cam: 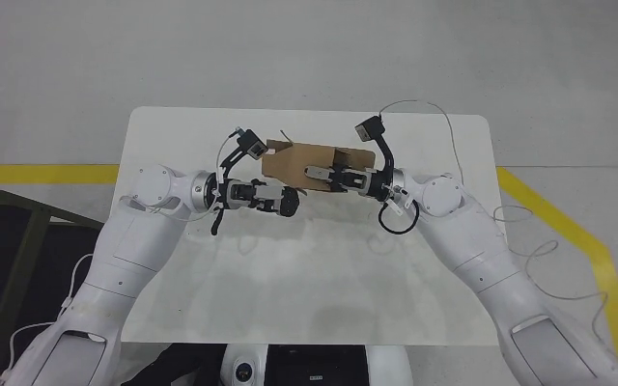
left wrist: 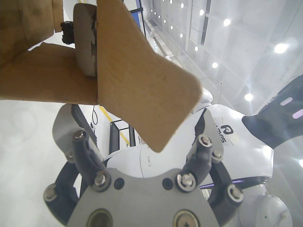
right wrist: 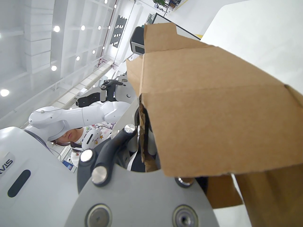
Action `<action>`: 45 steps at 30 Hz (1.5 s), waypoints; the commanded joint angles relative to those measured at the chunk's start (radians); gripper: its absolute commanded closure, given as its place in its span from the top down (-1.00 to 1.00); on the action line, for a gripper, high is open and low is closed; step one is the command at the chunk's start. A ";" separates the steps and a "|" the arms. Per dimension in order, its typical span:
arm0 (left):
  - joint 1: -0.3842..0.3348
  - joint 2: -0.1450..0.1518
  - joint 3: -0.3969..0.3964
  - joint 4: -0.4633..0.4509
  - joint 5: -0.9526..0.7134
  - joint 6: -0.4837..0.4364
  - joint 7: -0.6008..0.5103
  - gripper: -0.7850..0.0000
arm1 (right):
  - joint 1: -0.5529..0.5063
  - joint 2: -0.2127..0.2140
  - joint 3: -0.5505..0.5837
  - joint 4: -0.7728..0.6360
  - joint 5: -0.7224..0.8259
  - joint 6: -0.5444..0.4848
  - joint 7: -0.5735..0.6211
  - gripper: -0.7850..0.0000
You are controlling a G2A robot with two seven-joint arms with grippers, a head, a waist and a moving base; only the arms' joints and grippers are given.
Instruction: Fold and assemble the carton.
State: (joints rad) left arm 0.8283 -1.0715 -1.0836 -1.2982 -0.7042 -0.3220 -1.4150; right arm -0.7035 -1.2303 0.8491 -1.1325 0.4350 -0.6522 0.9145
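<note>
A plain brown cardboard carton (cam: 309, 164) is half assembled at the far middle of a white table (cam: 290, 289), with its body opened into a box shape and several flaps hanging loose. The two arms are meeting at it from either side. The right gripper (cam: 323, 176) is reaching into the carton's open end and is clamping one of its walls. The left gripper (cam: 288, 201) is hovering just beside the carton's near corner on the other side, with its fingers spread apart and gripping nothing. From above, whether the carton is resting on the table or hanging over it cannot be told. The left wrist view is adding detail that is too small to make out from above: a long flap with rounded corners is jutting from the carton (left wrist: 132, 76) and passing between the spread fingers of the left gripper (left wrist: 139, 119) without being pinched, and deeper inside the box a pale finger (left wrist: 82, 41) of the right gripper is pressing flat against a wall. The right wrist view is giving the opposite side: a broad creased panel of the carton (right wrist: 213, 119) is lying across the right gripper (right wrist: 144, 124), with the panel's rough cut edge running down between the fingers.
</note>
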 commanded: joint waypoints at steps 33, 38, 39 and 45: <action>0.042 0.044 -0.124 -0.010 0.193 0.012 -0.072 1.00 | -0.077 0.043 0.169 0.017 0.124 0.053 0.269 -1.00; 0.051 0.050 -0.103 -0.037 0.272 0.017 -0.100 1.00 | -0.095 0.056 0.211 -0.011 0.147 0.066 0.305 -1.00; 0.049 0.051 -0.096 -0.044 0.291 0.018 -0.101 1.00 | -0.097 0.058 0.217 -0.017 0.151 0.068 0.310 -1.00; 0.042 0.053 -0.064 -0.051 0.354 0.012 -0.095 1.00 | -0.107 0.062 0.235 -0.055 0.191 0.079 0.333 -1.00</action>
State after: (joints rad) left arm 0.8714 -1.0191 -1.1510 -1.3525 -0.3577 -0.3090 -1.5110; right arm -0.8092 -1.1685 1.0834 -1.1826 0.6195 -0.5759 1.2444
